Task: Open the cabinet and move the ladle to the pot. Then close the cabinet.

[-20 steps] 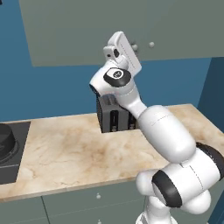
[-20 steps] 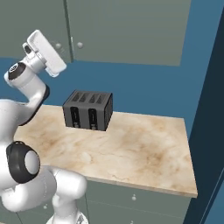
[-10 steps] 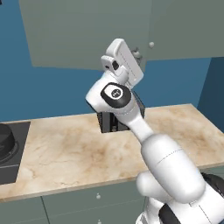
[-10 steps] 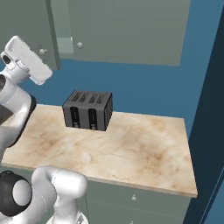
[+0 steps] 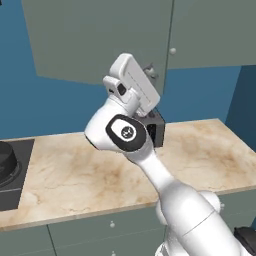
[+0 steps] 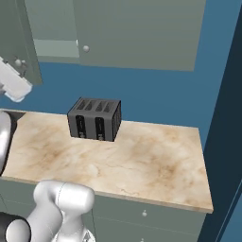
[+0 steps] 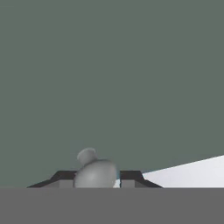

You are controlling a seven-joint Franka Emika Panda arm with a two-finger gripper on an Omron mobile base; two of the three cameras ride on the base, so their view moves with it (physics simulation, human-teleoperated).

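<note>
Gripping the left door's knob — the gripper is sitting with its 2 dark fingertips on either side of that small round knob in the hand view, jaws clenched on it, the grey-green door panel rising behind from 9 to 3 o'clock.

Hanging on the wall above the counter, the cabinet is showing its left door swung partly outward; in the right base view this door is standing at an angle at 10 o'clock, and a pale strip of the interior is showing between it and the right door, which is lying flat and shut with its own white knob.

In the left base view the arm is reaching up from 5 o'clock, its white hand sitting in front of the left door's lower corner near the meeting of the 2 doors.

Standing on the marble counter against the blue wall is the dark slotted toaster. At 9 o'clock in the left base view the pot is sitting on a dark hob — it is cut by the frame edge.

Whether the ladle is lying on the inner shelf cannot be told.
</note>
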